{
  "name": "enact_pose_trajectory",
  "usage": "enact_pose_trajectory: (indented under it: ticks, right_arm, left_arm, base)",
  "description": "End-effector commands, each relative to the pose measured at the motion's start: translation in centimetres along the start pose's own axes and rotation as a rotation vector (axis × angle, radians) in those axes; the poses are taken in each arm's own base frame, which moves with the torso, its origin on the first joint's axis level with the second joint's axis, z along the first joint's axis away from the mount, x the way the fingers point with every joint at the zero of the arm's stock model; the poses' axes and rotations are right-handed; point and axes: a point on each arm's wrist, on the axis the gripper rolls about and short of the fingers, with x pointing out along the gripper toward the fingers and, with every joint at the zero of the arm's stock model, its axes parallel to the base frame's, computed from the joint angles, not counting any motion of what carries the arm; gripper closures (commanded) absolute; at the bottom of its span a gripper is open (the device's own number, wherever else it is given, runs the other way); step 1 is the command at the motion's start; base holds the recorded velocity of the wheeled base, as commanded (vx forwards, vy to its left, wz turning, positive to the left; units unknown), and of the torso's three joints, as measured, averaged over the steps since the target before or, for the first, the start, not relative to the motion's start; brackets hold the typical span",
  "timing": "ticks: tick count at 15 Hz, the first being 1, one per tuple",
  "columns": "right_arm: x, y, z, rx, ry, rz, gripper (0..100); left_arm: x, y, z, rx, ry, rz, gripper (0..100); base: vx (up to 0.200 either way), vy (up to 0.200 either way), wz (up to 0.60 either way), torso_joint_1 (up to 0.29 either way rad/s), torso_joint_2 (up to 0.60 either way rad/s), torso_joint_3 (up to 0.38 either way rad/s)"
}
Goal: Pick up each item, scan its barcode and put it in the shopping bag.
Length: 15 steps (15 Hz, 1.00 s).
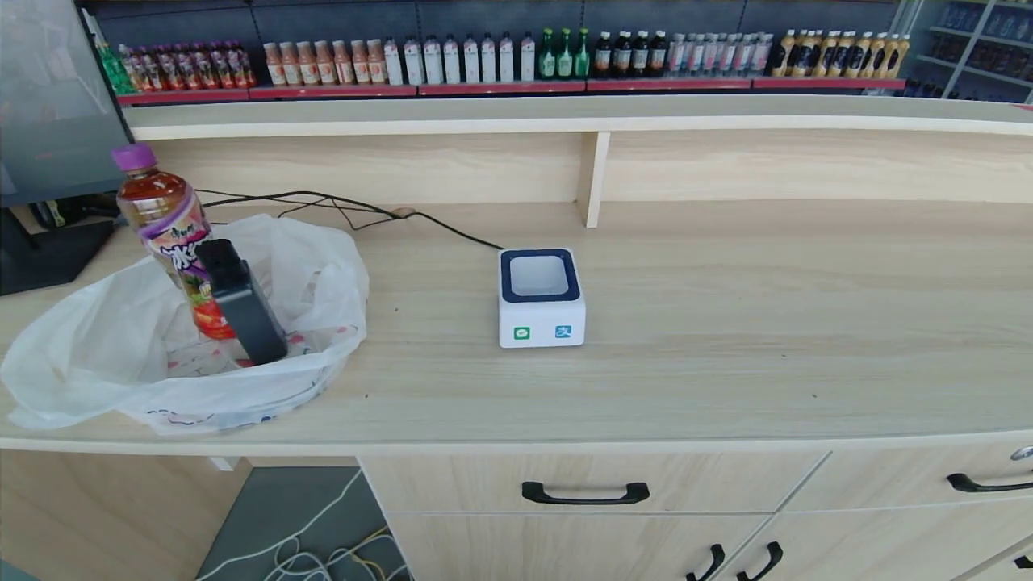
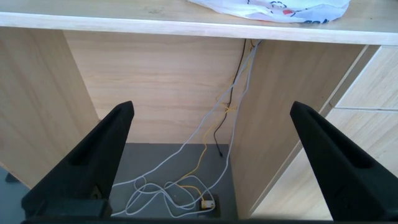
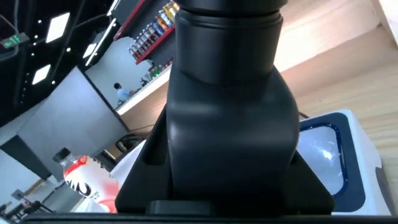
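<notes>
Head view: the tea bottle (image 1: pixel 165 218) stands tilted inside the open shopping bag (image 1: pixel 97 347) at the counter's (image 1: pixel 726 339) left end, a dark block (image 1: pixel 242 303) leaning against it, and the scanner (image 1: pixel 541 298) sits apart to the right. Left wrist view adds the left gripper (image 2: pixel 211 109), spread wide and empty below the counter edge, above loose cables (image 2: pixel 186 180). Right wrist view catches the scanner and bottle from the side, but a black object held in the right gripper blocks the middle.
</notes>
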Motion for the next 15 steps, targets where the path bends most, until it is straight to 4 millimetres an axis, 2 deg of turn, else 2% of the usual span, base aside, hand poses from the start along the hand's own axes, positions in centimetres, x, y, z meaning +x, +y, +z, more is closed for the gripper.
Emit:
enact_pose_trajectory:
  ticks: [1,4,7,8,15]
  right_arm:
    - [1.0,-1.4,-0.4,0.065,0.000,-0.063,100]
    - [1.8,-3.3,1.0,0.108,-0.030,-0.122,100]
    - [2.2,-2.9,1.6,0.123,-0.031,-0.117,100]
    - [2.4,-2.1,2.2,0.128,-0.032,-0.107,100]
    - [2.7,-2.2,0.0,0.147,0.050,-0.137,100]
  left_arm:
    - [0.0,0.0,0.0,0.000,0.000,-0.001,0]
    - [0.0,0.0,0.0,0.000,0.000,-0.001,0]
    - [0.0,0.0,0.0,0.000,0.000,-0.001,0]
    - [0.0,0.0,0.0,0.000,0.000,-0.001,0]
    - [0.0,0.0,0.0,0.000,0.000,-0.001,0]
  base:
    - [0.000,0.000,0.00,0.000,0.00,0.000]
    - [0.000,0.000,0.00,0.000,0.00,0.000]
    - [0.000,0.000,0.00,0.000,0.00,0.000]
    - [0.000,0.000,0.00,0.000,0.00,0.000]
    - [0.000,0.000,0.00,0.000,0.00,0.000]
